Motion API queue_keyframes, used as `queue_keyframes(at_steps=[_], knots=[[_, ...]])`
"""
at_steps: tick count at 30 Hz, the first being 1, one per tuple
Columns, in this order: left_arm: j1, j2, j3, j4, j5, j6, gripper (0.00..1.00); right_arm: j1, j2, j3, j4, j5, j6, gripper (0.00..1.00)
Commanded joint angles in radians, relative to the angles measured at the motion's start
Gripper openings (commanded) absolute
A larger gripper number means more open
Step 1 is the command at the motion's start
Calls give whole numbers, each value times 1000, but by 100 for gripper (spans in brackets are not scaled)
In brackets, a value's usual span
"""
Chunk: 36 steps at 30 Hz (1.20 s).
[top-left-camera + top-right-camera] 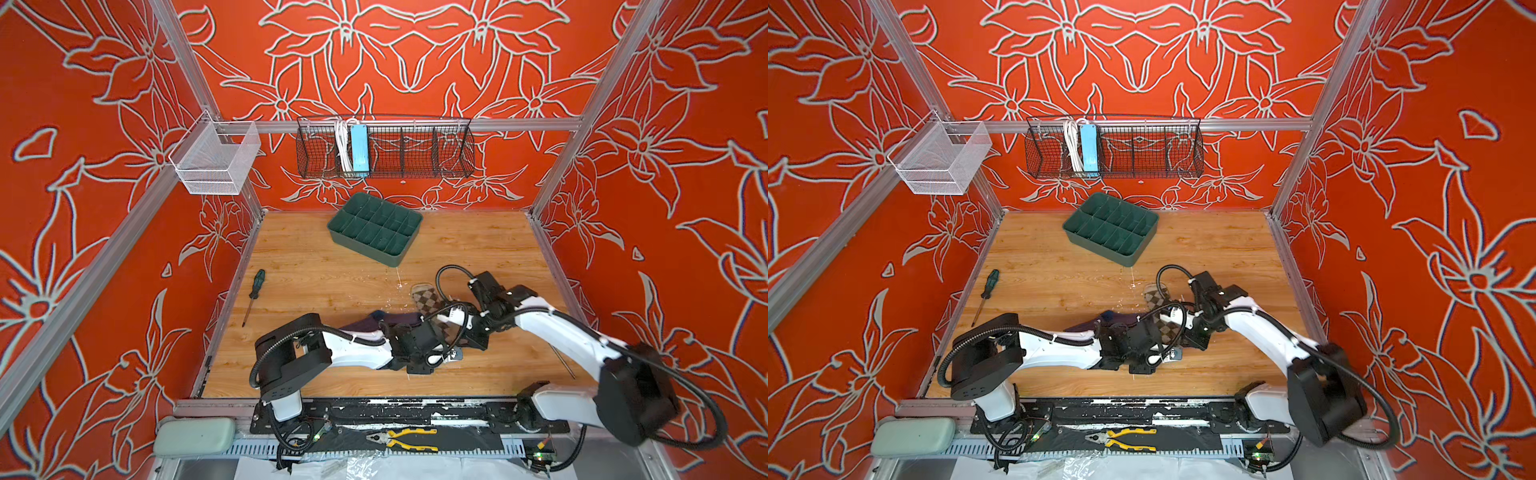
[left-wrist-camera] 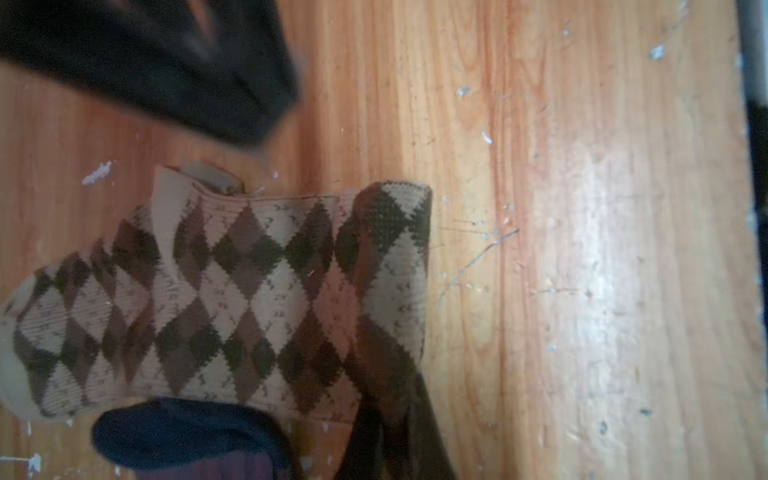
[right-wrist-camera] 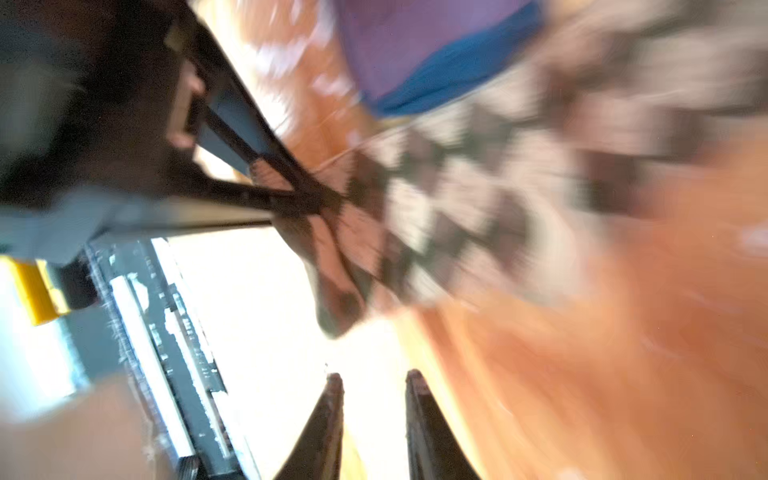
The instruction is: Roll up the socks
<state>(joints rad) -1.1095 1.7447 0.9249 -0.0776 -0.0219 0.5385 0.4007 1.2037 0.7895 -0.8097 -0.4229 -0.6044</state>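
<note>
Socks on table, left gripper pinching the argyle one

Both socks lie on the wood table, front of ctr, under the 2 arms where they meet. The argyle sock is beige w/ brown diamonds. In both top views one end pokes out toward the back, and the rest runs forward beneath the wrists. The purple sock lies just beside it on the left, mostly hidden by the left arm. In the left wrist view its dark blue cuff sits against the argyle sock's long edge.

The left gripper has its 2 thin fingers drawn together to a point on the argyle sock's end, and the fabric is bunched and folded up there. The left wrist view shows that same end turned over on itself.

The right gripper has its fingertips parted w/ bare table showing btwn them and nothing held. It sits just short of the pinched end. That view is heavily blurred, so finer detail can't be read.

Elsewhere:
- A green divider tray sits at the back.
- A screwdriver lies near the left edge, well apart from the socks.
- Yellow pliers lie on the front rail.
</note>
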Motion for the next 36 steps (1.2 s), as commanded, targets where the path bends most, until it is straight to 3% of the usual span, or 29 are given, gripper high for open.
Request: queue_keyframes(at_steps=[1, 3, 6, 8, 11, 14, 15, 18, 22, 27, 30, 36], knots=[[42, 41, 37, -162, 127, -41, 0, -89, -202, -39, 57, 31, 94, 40], [63, 61, 89, -233, 211, -34, 0, -151, -332, -69, 163, 122, 193, 52], [100, 129, 215, -400, 335, -19, 0, -201, -506, -84, 322, 447, 421, 79], [128, 187, 300, -511, 418, -22, 0, -203, -610, -53, 360, 579, 500, 82], [183, 278, 424, -667, 547, -41, 0, -204, -716, -9, 324, 424, 423, 73], [231, 382, 552, -810, 652, -57, 0, -202, -778, -13, 151, 72, 146, 64], [242, 413, 587, -841, 672, -68, 0, -200, -784, -16, 84, 5, 58, 62], [277, 512, 696, -941, 736, -90, 0, -178, -760, -38, -94, -40, -120, 58], [313, 579, 756, -951, 788, -149, 0, -29, -708, -87, -156, 129, -209, 55], [327, 594, 769, -935, 798, -170, 0, 290, -585, -185, 16, 410, -185, 55], [327, 607, 786, -945, 794, -169, 0, 450, -412, -241, 169, 531, -174, 56], [327, 607, 785, -948, 807, -165, 0, 524, -140, -295, 500, 609, -130, 55]])
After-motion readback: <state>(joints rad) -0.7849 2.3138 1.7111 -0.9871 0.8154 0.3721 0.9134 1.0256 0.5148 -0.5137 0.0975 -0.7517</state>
